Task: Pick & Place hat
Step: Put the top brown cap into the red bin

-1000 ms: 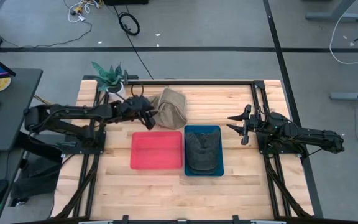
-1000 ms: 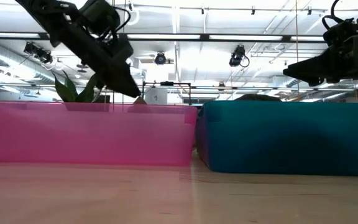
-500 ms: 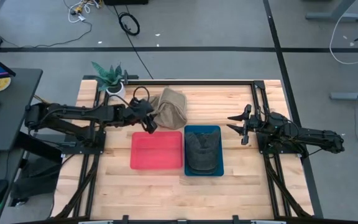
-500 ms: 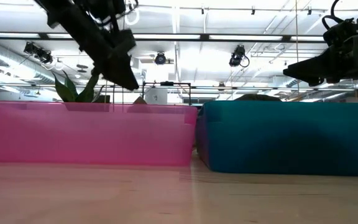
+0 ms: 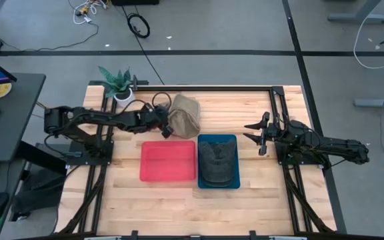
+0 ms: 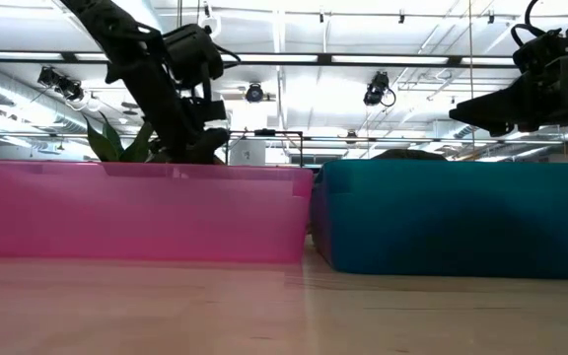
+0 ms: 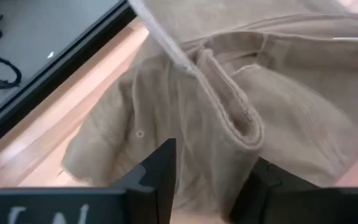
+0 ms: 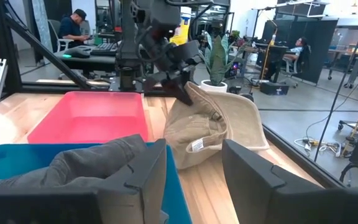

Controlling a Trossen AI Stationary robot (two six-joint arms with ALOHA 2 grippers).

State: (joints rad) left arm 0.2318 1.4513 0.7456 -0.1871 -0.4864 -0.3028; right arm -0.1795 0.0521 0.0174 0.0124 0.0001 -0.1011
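Now lowered from above the red tray's [image 5: 168, 161] far edge onto the tan hat [image 5: 184, 115] — left gripper [image 5: 166, 125] at its near-left side, fingers [image 7: 160, 174] parted with the folded fabric between them, not yet closed on it. Tan hat crumpled on the wood just beyond the red tray. Dark grey hat [image 5: 217, 159] inside the blue tray [image 5: 234, 185], which sits just right of the red tray. Right gripper [image 5: 259, 134] hanging open right of the blue tray — holding nothing.
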